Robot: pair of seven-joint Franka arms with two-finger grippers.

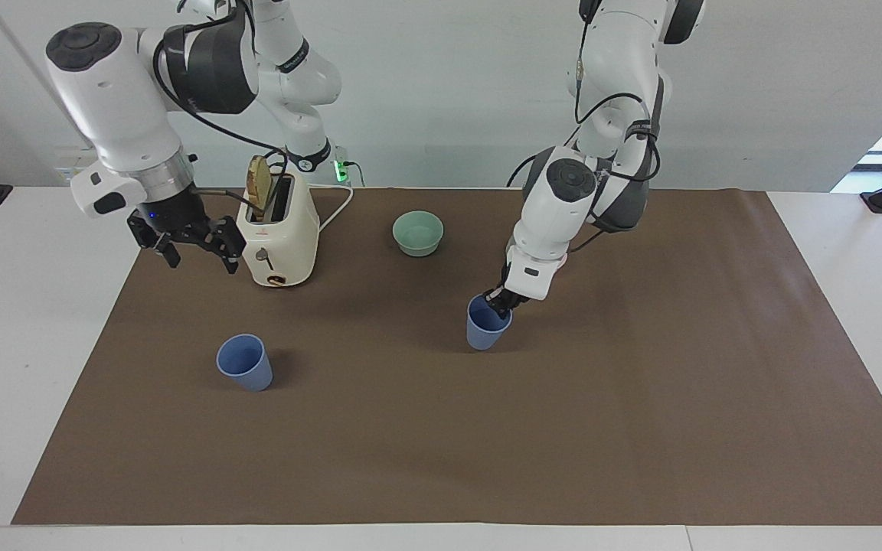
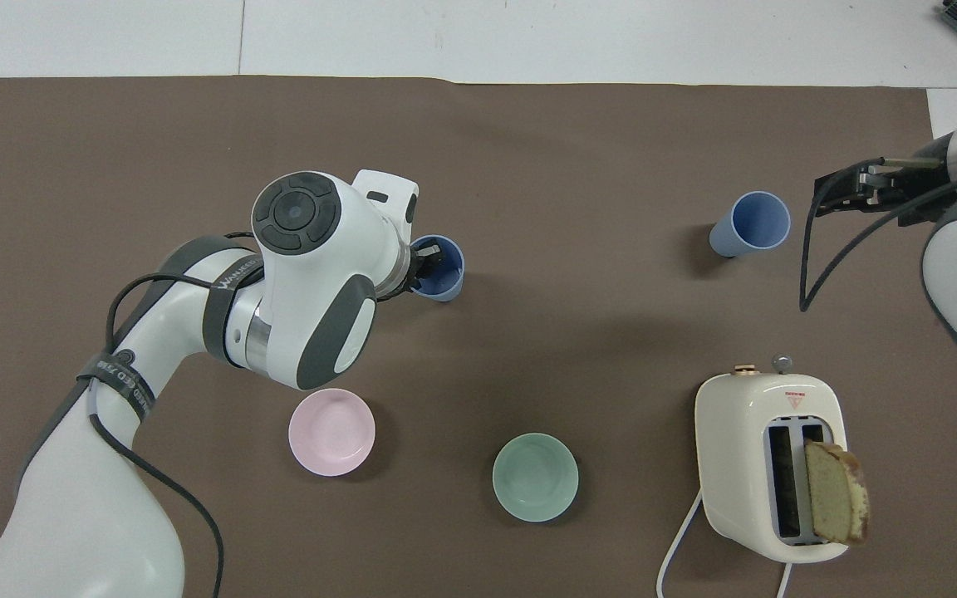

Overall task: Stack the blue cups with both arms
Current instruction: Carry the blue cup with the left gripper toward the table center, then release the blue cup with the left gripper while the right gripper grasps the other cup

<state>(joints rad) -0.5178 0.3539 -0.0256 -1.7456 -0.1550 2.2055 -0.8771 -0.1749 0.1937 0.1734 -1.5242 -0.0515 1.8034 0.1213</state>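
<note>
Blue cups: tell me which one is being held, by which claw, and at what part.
The left claw holds one blue cup by its rim, near the table's middle. The other blue cup stands free. The right claw is open, holding nothing, beside the toaster.

You have bright, even light from above, with daylight at the facing view's window edge. Soft shadows fall on the brown mat (image 1: 640, 428). Both views are sharp, without glare.

No lettering reads clearly here: the band (image 2: 117, 384) on the left arm carries white print too small to make out, and the toaster (image 2: 769, 465) shows only a red triangle mark.
</note>
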